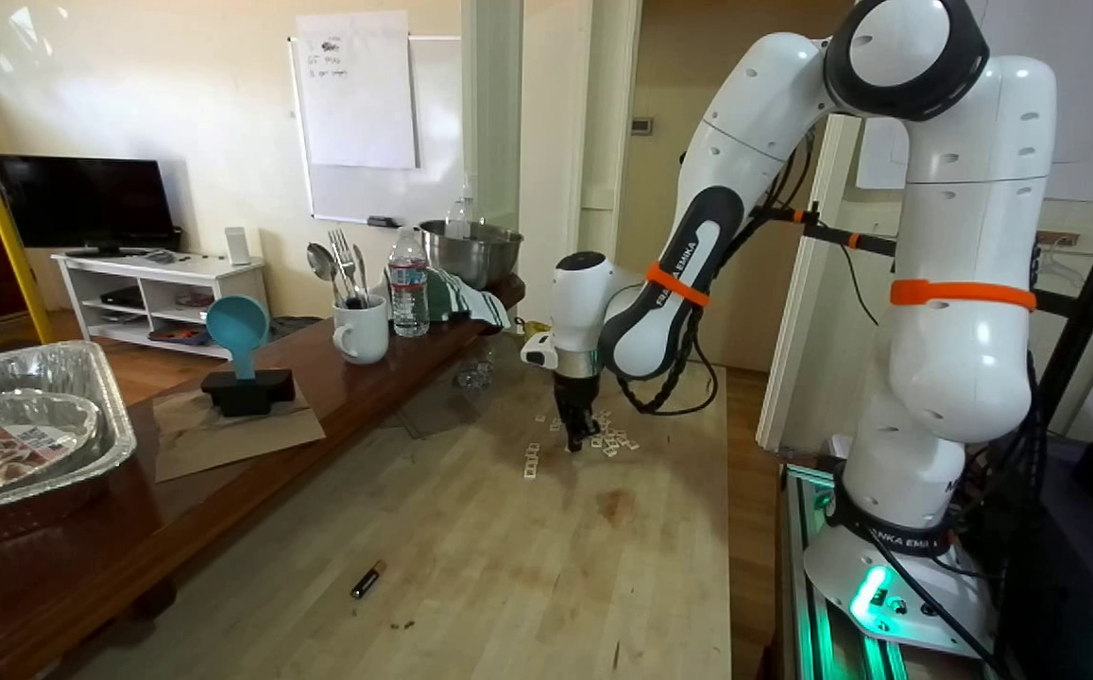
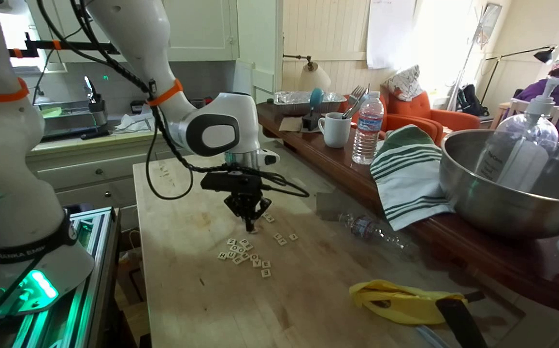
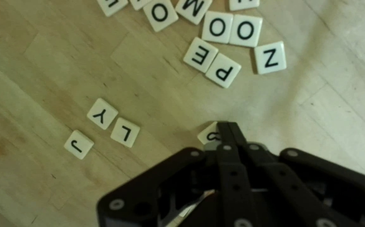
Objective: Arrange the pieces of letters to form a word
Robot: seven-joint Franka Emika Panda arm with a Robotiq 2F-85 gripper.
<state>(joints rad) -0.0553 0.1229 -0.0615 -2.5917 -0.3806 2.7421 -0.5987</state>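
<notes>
Light-wood desk (image 2: 202, 314) carries scattered letter tiles (image 2: 241, 250), end effector (image 3: 227, 124) pressed together, nothing visibly pinched, half-hidden tile (image 3: 207, 135) poking out just left of the tips in the wrist view, contact unclear, likely the next one to push.

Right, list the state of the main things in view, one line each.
Tool: shut, pointing downward.
Letter pieces: scattered, some touching, legible ones face up.
Water bottle: upright.
Second bottle: lying on its side.
White mug: upright, holding cutlery.
Steel bowl: upright, holding a pump bottle.
Foil tray: uncovered.
Battery: lying on its side.
Television: screen dark.
Base light: lit green.
</notes>
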